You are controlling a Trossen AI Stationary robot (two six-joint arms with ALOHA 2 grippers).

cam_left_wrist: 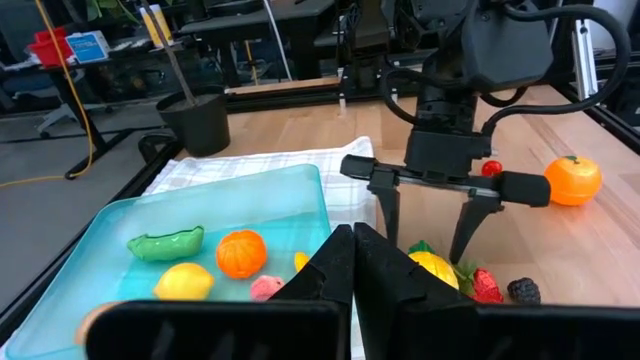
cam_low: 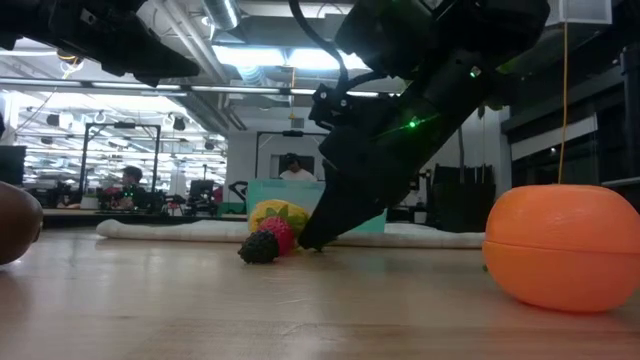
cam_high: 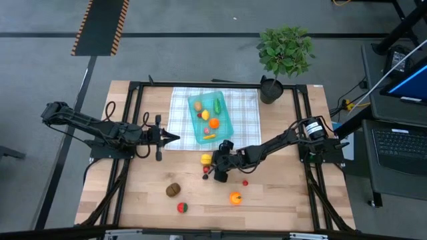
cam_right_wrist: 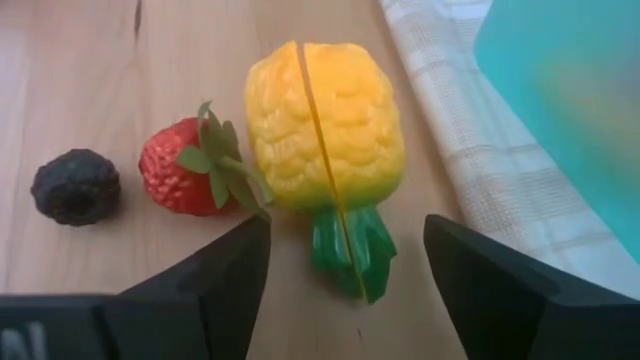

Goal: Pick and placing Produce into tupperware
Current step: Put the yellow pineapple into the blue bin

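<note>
One shallow translucent teal-blue plastic tupperware (cam_high: 212, 114) sits centre-frame on a checked cloth (cam_high: 244, 110), holding several toy produce pieces, too small to count. The right gripper (cam_right_wrist: 345, 262), fingers spread, straddles one yellow toy pineapple (cam_right_wrist: 325, 125) beside one red strawberry (cam_right_wrist: 178, 166) and one blackberry (cam_right_wrist: 75, 185). The left gripper (cam_left_wrist: 350, 262) hovers clenched, empty; it cuts off the tupperware's near edge.

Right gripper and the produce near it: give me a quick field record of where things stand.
right gripper: open, low over the table, fingers either side of the yellow pineapple's green end
yellow pineapple: on the bare wood, beside the checked cloth, not yet gripped
strawberry: against the pineapple
blackberry: just beyond the strawberry, apart from it
tupperware: on the cloth, several pieces already inside
left gripper: shut, at the cloth's edge beside the tupperware, holding nothing
loose on table: orange, kiwi
</note>
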